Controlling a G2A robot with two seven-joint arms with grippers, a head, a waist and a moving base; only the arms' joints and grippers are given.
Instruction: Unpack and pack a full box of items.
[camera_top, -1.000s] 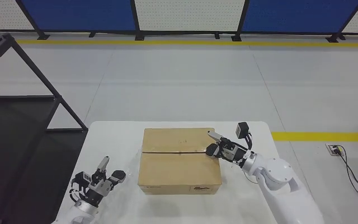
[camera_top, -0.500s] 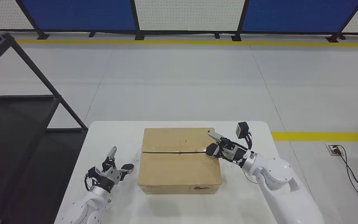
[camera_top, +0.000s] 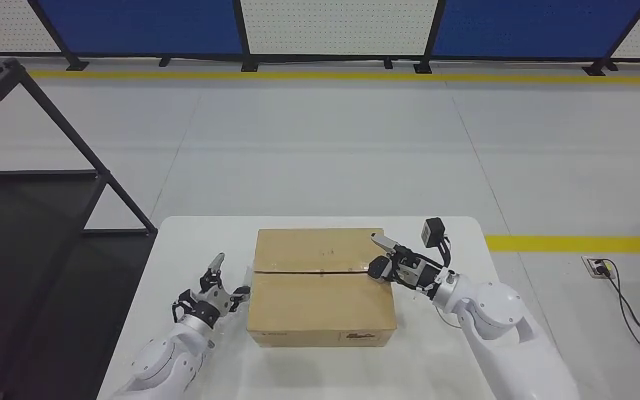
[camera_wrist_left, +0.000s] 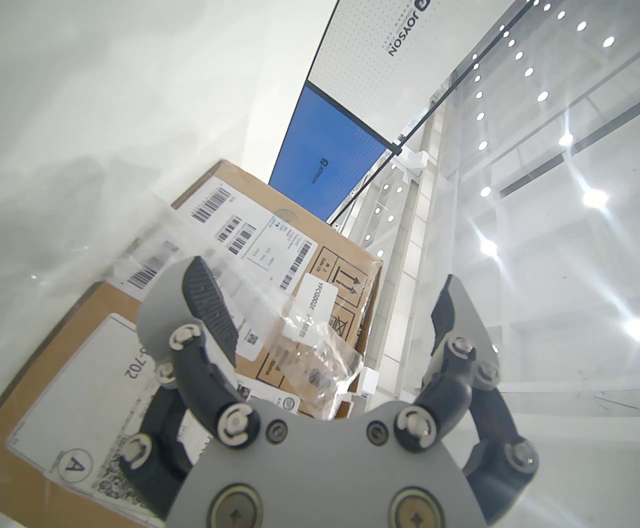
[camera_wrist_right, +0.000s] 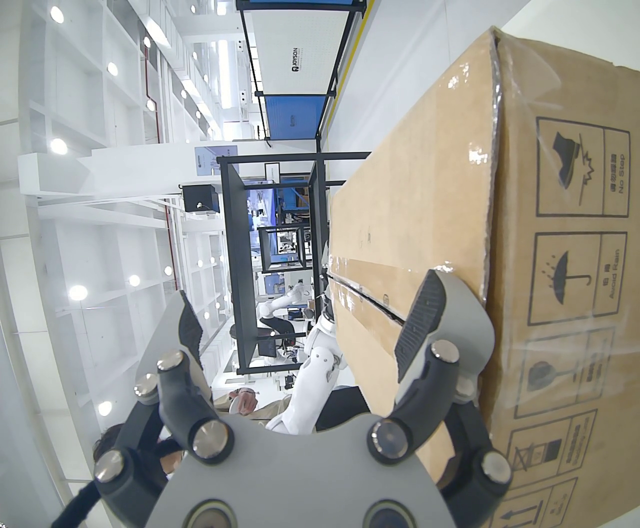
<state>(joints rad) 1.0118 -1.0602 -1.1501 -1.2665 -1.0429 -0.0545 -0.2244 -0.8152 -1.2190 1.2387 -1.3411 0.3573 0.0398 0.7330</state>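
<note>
The box (camera_top: 320, 288) is brown card and sits in the middle of the white bench (camera_top: 200, 240). It is shut. Its two top flaps meet in a slit (camera_top: 315, 270) that runs across the top from 9 o'clock to 3 o'clock. In the left wrist view, the side of the box (camera_wrist_left: 350, 280) has white labels (camera_wrist_left: 235, 230) stuck on it. A clear bag (camera_wrist_left: 320, 350) with a small tag is stuck there too. In the right wrist view, the end of the box (camera_wrist_right: 425, 200) has black picture marks on it.

The left claw (camera_top: 228, 278) is at 9 o'clock from the box, just beside it and low over the bench. In its own view the left claw (camera_wrist_left: 325, 305) is spread wide and holds nothing.

The right claw (camera_top: 377, 253) is at 3 o'clock from the box, by the end of the slit. In its own view the right claw (camera_wrist_right: 305, 320) is spread too and holds nothing. One finger (camera_wrist_right: 425, 310) lies close along the top edge of the box, but I cannot tell if it touches. The other finger is out in the air, away from the box.

Off the bench, a black rack (camera_top: 60, 200) stands at 9 o'clock. A yellow line (camera_top: 560, 243) runs on the floor at 3 o'clock. Blue and white panels (camera_top: 330, 25) stand far off at 12 o'clock.
</note>
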